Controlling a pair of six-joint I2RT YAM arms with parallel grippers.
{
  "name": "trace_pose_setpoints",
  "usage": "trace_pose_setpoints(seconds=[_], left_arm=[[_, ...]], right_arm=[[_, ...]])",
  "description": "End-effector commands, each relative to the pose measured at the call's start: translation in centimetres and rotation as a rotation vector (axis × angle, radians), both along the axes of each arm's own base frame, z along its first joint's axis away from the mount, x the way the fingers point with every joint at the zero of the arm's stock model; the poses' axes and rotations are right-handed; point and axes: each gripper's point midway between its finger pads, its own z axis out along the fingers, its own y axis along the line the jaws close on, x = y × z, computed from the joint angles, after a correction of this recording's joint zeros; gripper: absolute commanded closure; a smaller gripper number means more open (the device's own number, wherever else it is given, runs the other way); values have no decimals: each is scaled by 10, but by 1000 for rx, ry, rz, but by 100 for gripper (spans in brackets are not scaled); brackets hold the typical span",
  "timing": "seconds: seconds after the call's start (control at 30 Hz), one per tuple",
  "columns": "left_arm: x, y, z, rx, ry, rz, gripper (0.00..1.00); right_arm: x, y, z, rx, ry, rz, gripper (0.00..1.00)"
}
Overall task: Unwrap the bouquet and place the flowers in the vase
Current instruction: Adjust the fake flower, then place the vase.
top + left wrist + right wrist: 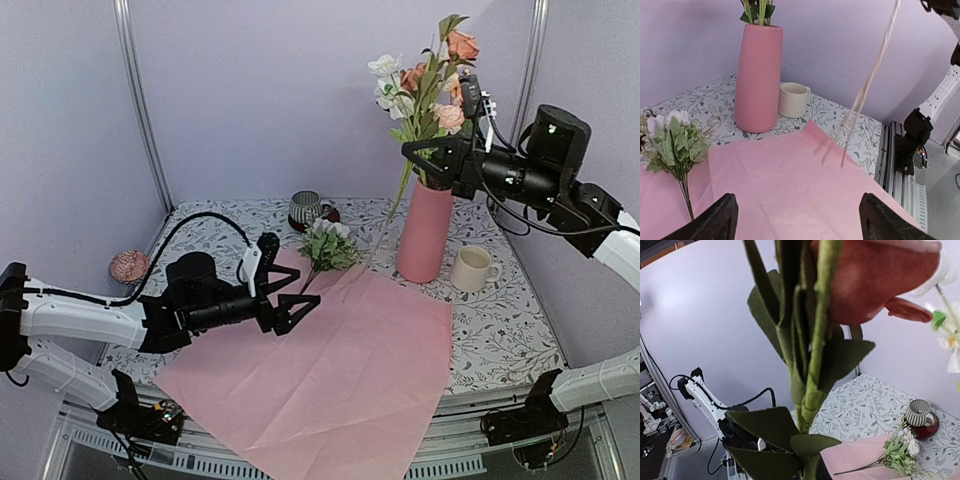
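The pale pink paper lies spread flat on the table. My left gripper hovers well above it, open and holding nothing, its fingertips wide apart. A small bunch of white flowers with green leaves lies on the paper's far edge, ahead and left in the left wrist view. The pink vase stands at the back right. My right gripper is shut on the flowers' stems just above its mouth. The blooms rise above it. Leaves hide the right fingers in the wrist view.
A long green stem hangs from the held flowers down toward the paper. A cream cup stands right of the vase. A striped mug on a red saucer sits at the back. A pink shell-like object lies at far left.
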Motion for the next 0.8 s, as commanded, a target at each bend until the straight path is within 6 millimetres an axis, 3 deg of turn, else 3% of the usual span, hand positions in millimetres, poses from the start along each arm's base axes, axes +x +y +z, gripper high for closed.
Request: trace_pose_setpoints(seconds=[0.0, 0.1, 0.27, 0.37, 0.53, 0.77], left_arm=[[-11, 9, -11, 21, -30, -58, 14], [-9, 11, -13, 34, -31, -35, 14], [-17, 0, 14, 13, -114, -54, 15], [-12, -13, 24, 42, -135, -27, 15], [-7, -40, 22, 122, -179, 15, 15], [4, -65, 14, 159, -154, 16, 21]], right_arm=[[-17, -31, 39, 92, -94, -82, 98], [-19, -29, 38, 82, -74, -61, 98], [-7, -20, 27, 61, 3, -65, 98], [4, -18, 21, 46, 50, -101, 97], [21, -20, 11, 44, 129, -181, 97], [24, -17, 6, 52, 157, -182, 98]])
